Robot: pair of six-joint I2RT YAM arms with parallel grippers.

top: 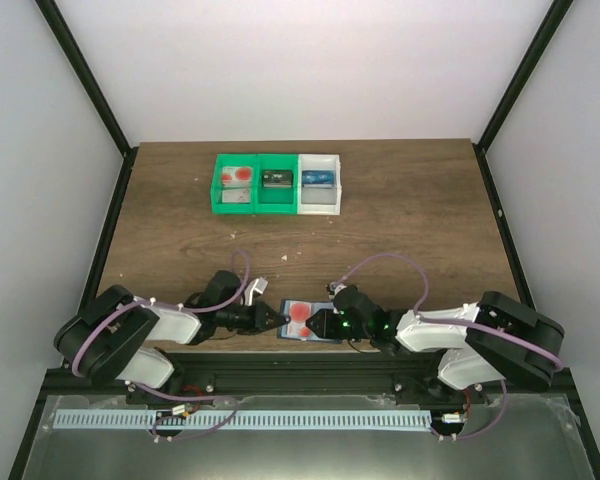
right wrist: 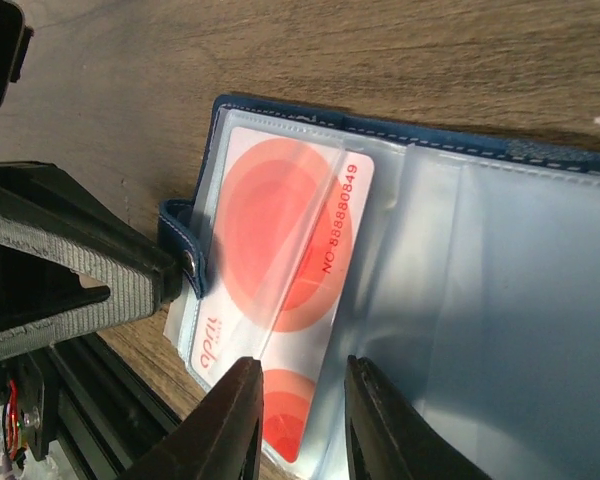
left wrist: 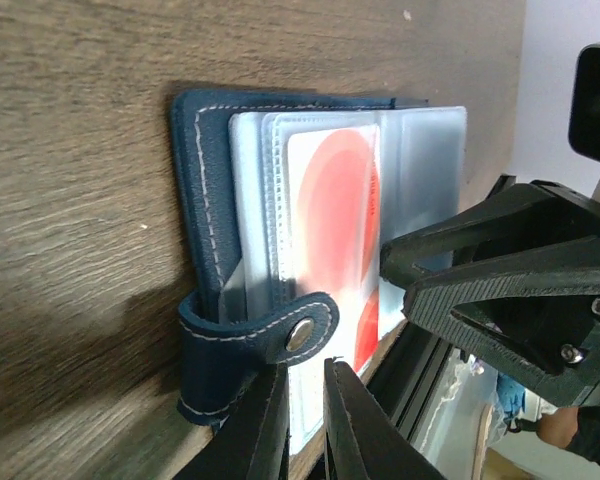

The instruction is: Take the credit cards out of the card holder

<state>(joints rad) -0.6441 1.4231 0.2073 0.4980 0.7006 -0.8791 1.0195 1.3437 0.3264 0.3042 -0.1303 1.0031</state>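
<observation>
The dark blue card holder (top: 330, 338) lies open on the wood close to the arms. A whitish credit card with red circles (right wrist: 280, 250) sits in its clear sleeve, also shown in the left wrist view (left wrist: 330, 220). My left gripper (left wrist: 305, 365) is nearly closed on the sleeve edge just beside the snap tab (left wrist: 300, 330). My right gripper (right wrist: 302, 365) is open, and its fingers straddle the card's near end from above. In the top view the left gripper (top: 278, 318) and the right gripper (top: 313, 323) meet over the holder from either side.
A green bin (top: 220, 185) at the back holds pale cards with red marks (top: 238, 178) and a black item (top: 277, 179). The white bin (top: 332, 200) beside it holds a blue item (top: 318, 180). The table's front rail runs just in front of the holder.
</observation>
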